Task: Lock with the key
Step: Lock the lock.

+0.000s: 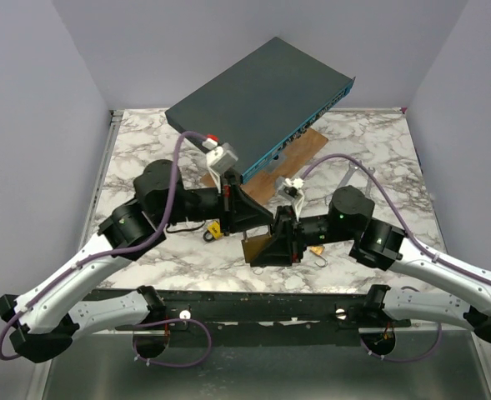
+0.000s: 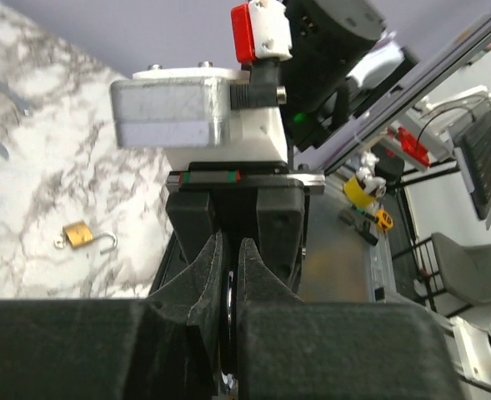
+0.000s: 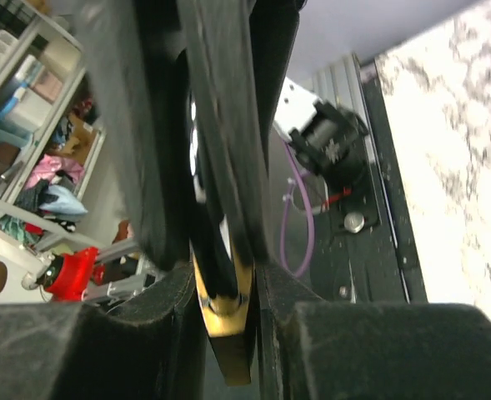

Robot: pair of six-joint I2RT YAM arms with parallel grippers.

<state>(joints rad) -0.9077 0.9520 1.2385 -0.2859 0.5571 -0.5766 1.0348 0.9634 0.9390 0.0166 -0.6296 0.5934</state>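
Left wrist — left claw (image 2: 231, 250) pinches key (image 2: 228, 302); right claw (image 3: 216, 250) grips brass padlock (image 3: 228, 333) — second padlock (image 2: 78, 236) on marble nearby.

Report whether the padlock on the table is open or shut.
Open. The padlock has its shackle swung out, one end free.

The dark box (image 1: 262, 96) and the wooden board (image 1: 293, 160) under it block the far centre of the worktop (image 1: 145, 137). The left arm (image 1: 157, 204) and right arm (image 1: 353, 221) meet above the near centre. Open marble remains at both far corners. 1 spare padlock (image 2: 78, 235) lies just beside the right arm.
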